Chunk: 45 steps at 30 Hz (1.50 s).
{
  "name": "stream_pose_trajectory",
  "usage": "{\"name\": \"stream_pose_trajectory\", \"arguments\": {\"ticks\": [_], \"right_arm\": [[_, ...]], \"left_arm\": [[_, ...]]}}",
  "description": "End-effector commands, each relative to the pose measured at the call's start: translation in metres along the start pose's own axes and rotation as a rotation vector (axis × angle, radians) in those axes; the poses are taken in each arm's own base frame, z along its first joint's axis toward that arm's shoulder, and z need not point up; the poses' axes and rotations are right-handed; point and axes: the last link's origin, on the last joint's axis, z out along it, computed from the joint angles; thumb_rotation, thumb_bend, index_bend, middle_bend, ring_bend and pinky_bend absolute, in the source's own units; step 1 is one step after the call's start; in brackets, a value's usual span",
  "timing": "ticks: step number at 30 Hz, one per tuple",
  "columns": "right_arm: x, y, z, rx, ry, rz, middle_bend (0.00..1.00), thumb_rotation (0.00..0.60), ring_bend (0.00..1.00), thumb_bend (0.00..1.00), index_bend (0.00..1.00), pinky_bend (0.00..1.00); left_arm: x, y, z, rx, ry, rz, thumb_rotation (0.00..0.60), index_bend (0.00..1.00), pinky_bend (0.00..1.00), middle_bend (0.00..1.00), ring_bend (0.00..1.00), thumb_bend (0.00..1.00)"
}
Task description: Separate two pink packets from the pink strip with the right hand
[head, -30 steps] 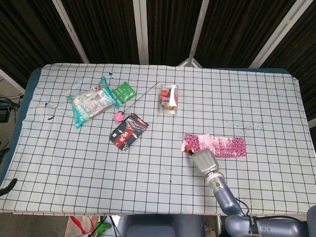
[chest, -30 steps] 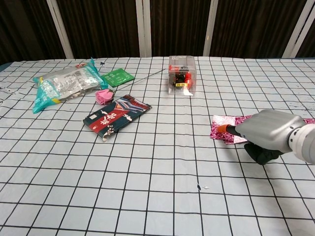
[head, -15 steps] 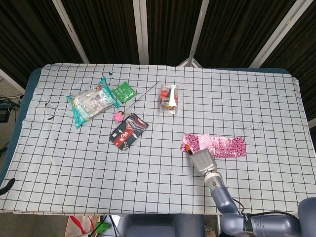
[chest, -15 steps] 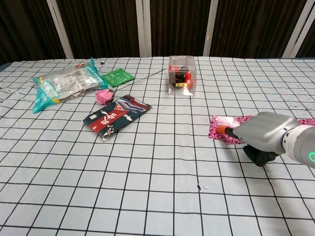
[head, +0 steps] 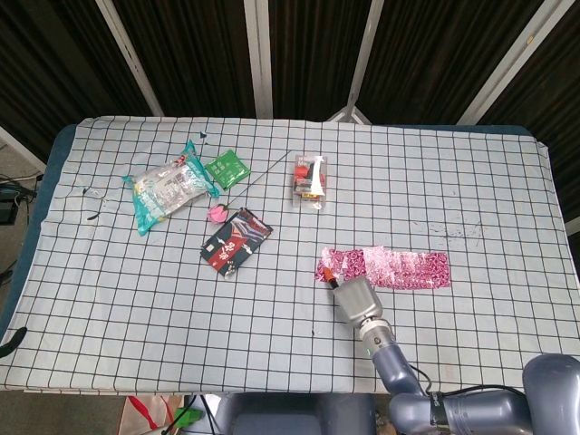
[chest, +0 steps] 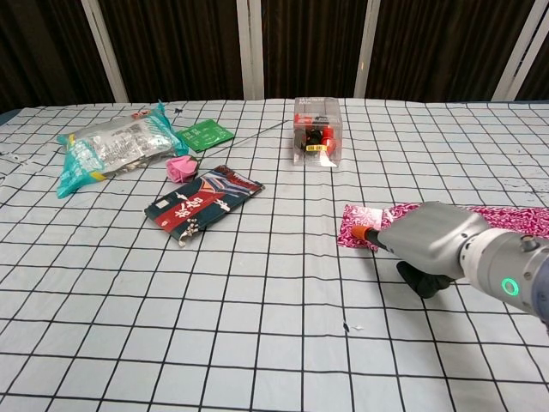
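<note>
The pink glittery strip (head: 399,268) lies flat on the checked cloth right of centre, running left to right. In the chest view the pink strip (chest: 515,216) reaches the right frame edge. My right hand (head: 355,301) comes in from the near table edge. It holds the strip's left end under an orange-tipped finger (chest: 367,233). The right hand (chest: 429,245) covers part of that end, and dark fingers curl beneath the grey shell. How many packets lie under the hand is hidden. Of the left hand, only a dark fingertip shows, at the head view's left edge.
A dark red-and-black packet (head: 236,241) and a pink rose on a thin stem lie left of centre. A teal snack bag (head: 168,188) and a green sachet (head: 227,168) sit at the far left. A clear box (head: 309,178) with red contents stands at the back centre.
My right hand has slid left, and the strip's left end has gone with it. The strip now stretches longer across the cloth, while its right end has stayed put.
</note>
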Motion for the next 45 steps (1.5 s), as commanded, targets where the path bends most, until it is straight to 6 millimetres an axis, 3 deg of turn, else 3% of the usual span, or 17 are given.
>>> {"name": "stream_pose_trajectory", "arguments": {"ticks": [1,14,20,27,33,45], "right_arm": [[0.001,-0.009,0.002,0.01,-0.002,-0.011,0.82,0.6,0.86,0.78,0.04,0.64],[0.014,-0.042,0.001,0.058,0.019,-0.034,0.82,0.6,0.86,0.78,0.04,0.64],[0.022,-0.048,0.001,0.055,0.038,-0.024,0.82,0.6,0.86,0.78,0.04,0.64],[0.033,-0.033,-0.001,0.007,0.072,0.003,0.82,0.6,0.86,0.78,0.04,0.64],[0.036,-0.009,-0.006,-0.045,0.088,0.029,0.82,0.6,0.86,0.78,0.04,0.64],[0.023,0.027,-0.013,-0.1,0.039,0.04,0.82,0.6,0.86,0.78,0.04,0.64]], "left_arm": [[0.001,-0.001,0.0,0.004,0.003,-0.002,0.6,0.16,0.09,0.0,0.0,0.35],[0.002,-0.003,0.001,0.004,0.001,-0.016,0.6,0.16,0.09,0.0,0.0,0.35],[0.003,-0.004,0.001,0.002,0.0,-0.02,0.6,0.16,0.09,0.0,0.0,0.35],[0.003,-0.005,0.001,0.004,0.001,-0.022,0.6,0.16,0.09,0.0,0.0,0.35],[0.002,-0.003,0.001,0.0,-0.001,-0.013,0.6,0.16,0.09,0.0,0.0,0.35],[-0.001,0.0,0.001,0.004,0.001,0.006,0.6,0.16,0.09,0.0,0.0,0.35]]}}
